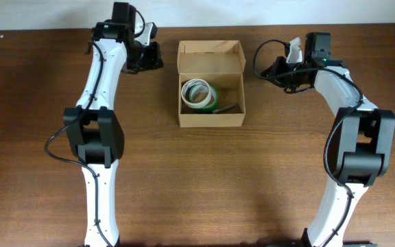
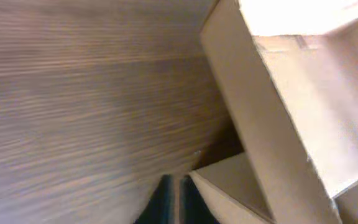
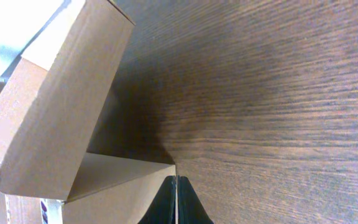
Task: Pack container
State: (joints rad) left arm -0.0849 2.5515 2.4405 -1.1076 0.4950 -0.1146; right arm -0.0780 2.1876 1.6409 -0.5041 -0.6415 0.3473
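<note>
Your container (image 1: 211,119) sits open on the tabletop (image 1: 211,185) between the two arms, its flap lid folded back on the far side and rolls of tape (image 1: 198,95) lying inside. The jaws of your left arm (image 1: 103,68) are pressed together near the box's far-left corner, gripping nothing. Those of your right arm (image 1: 334,86) are likewise together and empty, off its right side.

Container (image 1: 211,119): matt tan cardboard, smooth. Table (image 1: 204,185): dark wood w/ fine grain, low sheen. Tape rolls (image 1: 208,96) inside: glossy. Left arm (image 1: 100,68), 9 o'clock of container: smooth white plastic, black pts.
</note>
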